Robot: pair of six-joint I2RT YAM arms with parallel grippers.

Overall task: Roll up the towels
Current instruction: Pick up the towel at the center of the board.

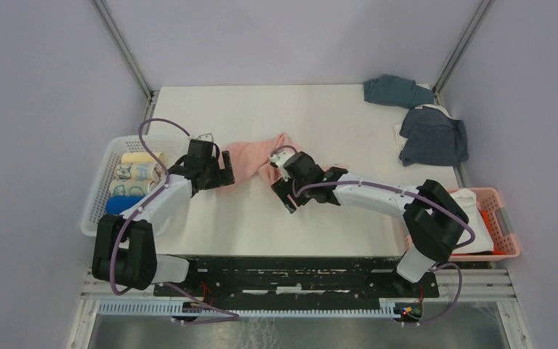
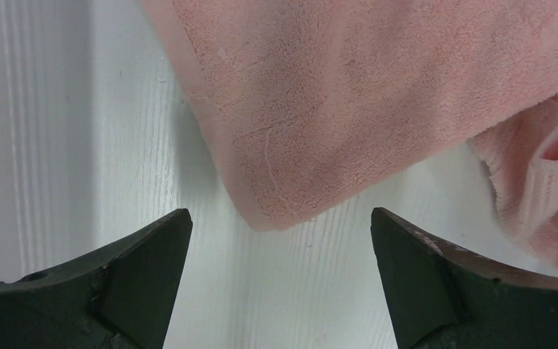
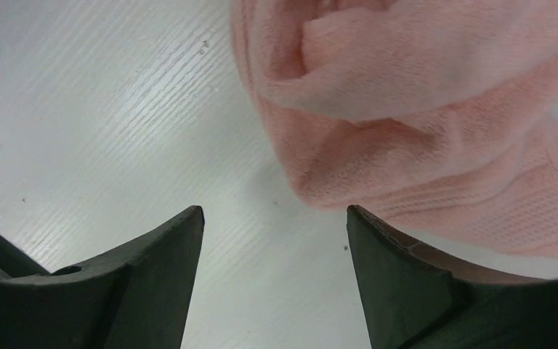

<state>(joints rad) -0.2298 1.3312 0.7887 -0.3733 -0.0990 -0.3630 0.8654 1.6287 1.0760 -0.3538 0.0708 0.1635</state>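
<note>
A pink towel [image 1: 253,157] lies crumpled on the white table between my two grippers. My left gripper [image 1: 224,173] is open at its left end, and in the left wrist view one towel corner [image 2: 276,211] lies flat just ahead of the empty gap between the fingers [image 2: 145,262]. My right gripper [image 1: 284,190] is open at the bunched middle. The right wrist view shows that folded part [image 3: 378,145] just beyond the fingertips [image 3: 378,247], nothing held. Two dark blue towels [image 1: 432,136] [image 1: 396,90] lie at the far right corner.
A white lattice basket [image 1: 98,190] at the left edge holds several rolled towels [image 1: 136,171]. A pink basket [image 1: 505,225] at the right edge holds a white towel [image 1: 474,211]. Bare table [image 1: 261,225] lies in front of the pink towel.
</note>
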